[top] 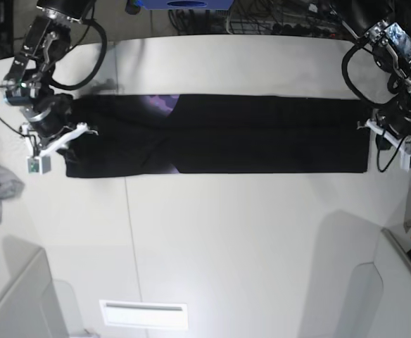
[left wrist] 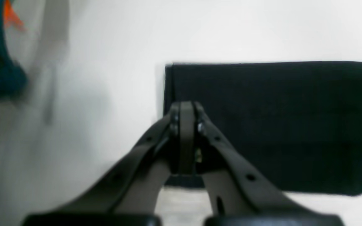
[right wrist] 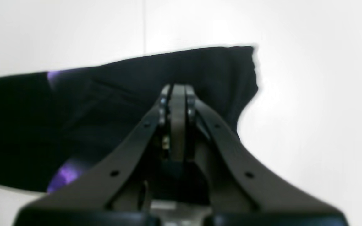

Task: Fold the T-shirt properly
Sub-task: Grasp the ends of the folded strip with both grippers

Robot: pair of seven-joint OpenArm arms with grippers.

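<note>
you see the t-shirt (top: 219,134) folded into a long black band across the white table (top: 226,239). your left gripper (left wrist: 185,108) and right gripper (right wrist: 178,91) are both closed, 1 at each end, tips over the cloth; whether they pinch it is unclear. no writing is readable.

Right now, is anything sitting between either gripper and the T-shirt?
Nothing visible. The left gripper and the right gripper, both shut, are already over opposite ends of the T-shirt, which lies stretched out across the table.
</note>
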